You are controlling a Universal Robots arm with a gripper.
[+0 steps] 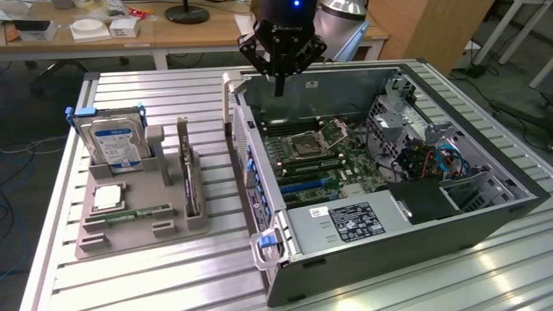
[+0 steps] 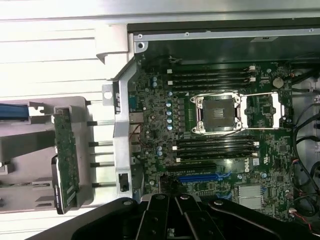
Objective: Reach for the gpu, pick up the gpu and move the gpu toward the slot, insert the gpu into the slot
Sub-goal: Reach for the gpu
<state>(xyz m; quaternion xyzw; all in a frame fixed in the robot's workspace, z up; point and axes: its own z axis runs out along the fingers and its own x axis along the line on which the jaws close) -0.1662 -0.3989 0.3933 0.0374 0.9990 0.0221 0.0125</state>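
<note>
The gpu (image 1: 190,180) stands on its edge in a groove of the grey holder tray (image 1: 138,236), at the exterior view's left of the open computer case. In the wrist view the gpu (image 2: 66,161) runs along the tray just outside the case wall. The blue slot (image 1: 302,185) lies on the motherboard near the power supply; the wrist view shows the slot (image 2: 199,177) below the memory connectors. My gripper (image 1: 278,87) hangs above the far end of the case, its fingers together and holding nothing, well apart from the gpu. Its black body (image 2: 170,220) shows in the wrist view.
A hard drive with a blue label (image 1: 116,139), a processor chip (image 1: 108,196) and a green memory stick (image 1: 129,214) sit in the tray. Inside the case (image 1: 484,214) are the silver processor socket (image 2: 220,112), cables (image 1: 449,162) and a power supply (image 1: 354,221). The case's metal wall (image 1: 245,149) stands between tray and motherboard.
</note>
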